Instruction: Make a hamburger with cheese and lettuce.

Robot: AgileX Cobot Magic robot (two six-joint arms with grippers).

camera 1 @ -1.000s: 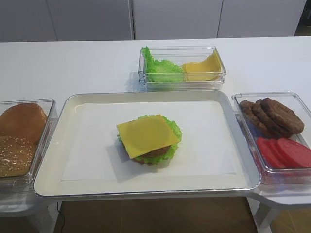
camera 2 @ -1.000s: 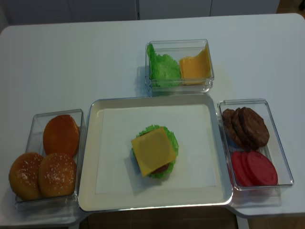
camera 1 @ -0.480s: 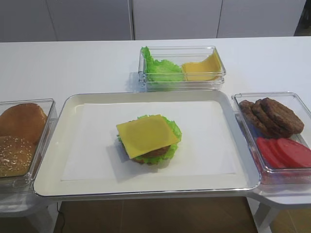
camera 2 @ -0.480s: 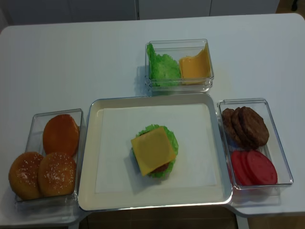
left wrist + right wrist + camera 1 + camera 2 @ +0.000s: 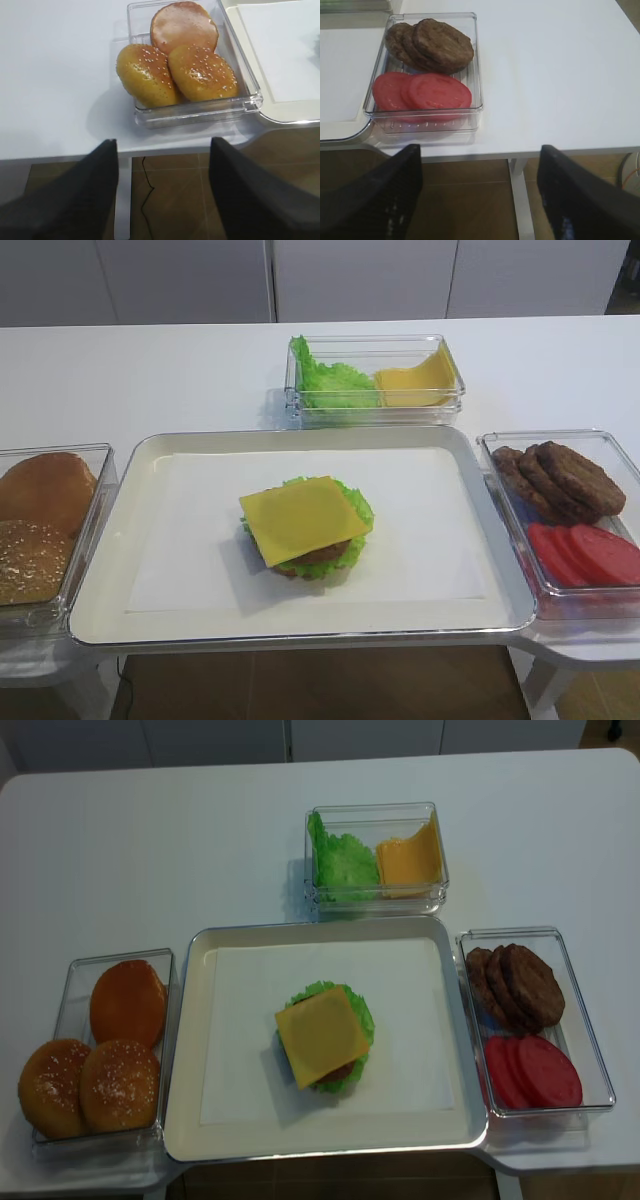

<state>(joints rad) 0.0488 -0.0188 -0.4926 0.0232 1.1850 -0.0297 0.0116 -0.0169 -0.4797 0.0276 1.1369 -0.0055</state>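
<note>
The hamburger (image 5: 306, 528) (image 5: 325, 1038) sits in the middle of the cream tray (image 5: 130, 612) (image 5: 185, 1120): a square yellow cheese slice (image 5: 302, 517) (image 5: 321, 1034) lies on top of a brown patty, with ruffled green lettuce (image 5: 358, 502) (image 5: 362, 1010) showing around it. Neither gripper appears in the two high views. My right gripper (image 5: 480, 192) is open and empty, hanging off the table's front edge before the patty box. My left gripper (image 5: 162, 185) is open and empty too, off the front edge before the bun box.
A clear box at the back holds spare lettuce (image 5: 330, 383) and cheese (image 5: 415, 385). The right box (image 5: 476, 65) holds brown patties (image 5: 437, 44) and red tomato slices (image 5: 427, 91). The left box (image 5: 247, 97) holds three buns (image 5: 200, 72). Brown floor lies below the table edge.
</note>
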